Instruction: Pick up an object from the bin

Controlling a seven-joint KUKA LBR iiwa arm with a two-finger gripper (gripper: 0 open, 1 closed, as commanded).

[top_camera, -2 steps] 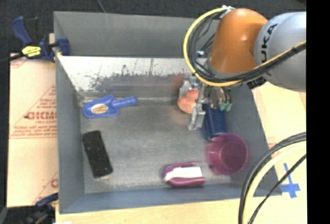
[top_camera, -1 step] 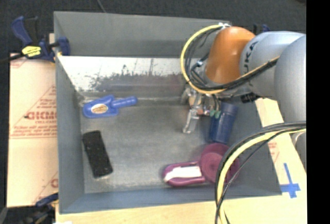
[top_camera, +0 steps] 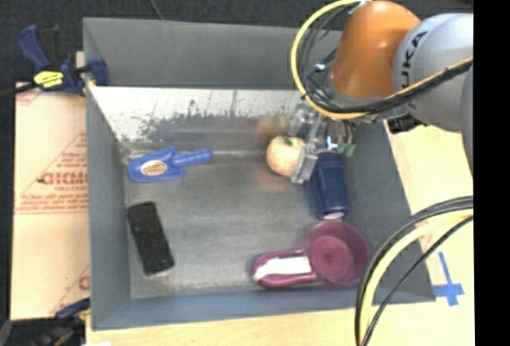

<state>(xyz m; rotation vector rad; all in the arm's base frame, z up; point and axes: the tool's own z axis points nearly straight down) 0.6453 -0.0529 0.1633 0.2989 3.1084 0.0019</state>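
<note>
Gripper [top_camera: 309, 151] w/ pale round ball [top_camera: 280, 155] touching its side away from arm; can't tell how open or if ball's held. Centre on ball, keep clear of dark blue bottle [top_camera: 328, 189] just beside it.

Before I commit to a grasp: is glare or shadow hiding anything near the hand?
Camera view: a pale sheen lies on the bin's back wall, washing out no thing. Camera view: the floor is evenly lit, with soft shade by the right wall, where the hand and the dark blue bottle are. The pale round ball beside the hand is plainly readable.
</note>
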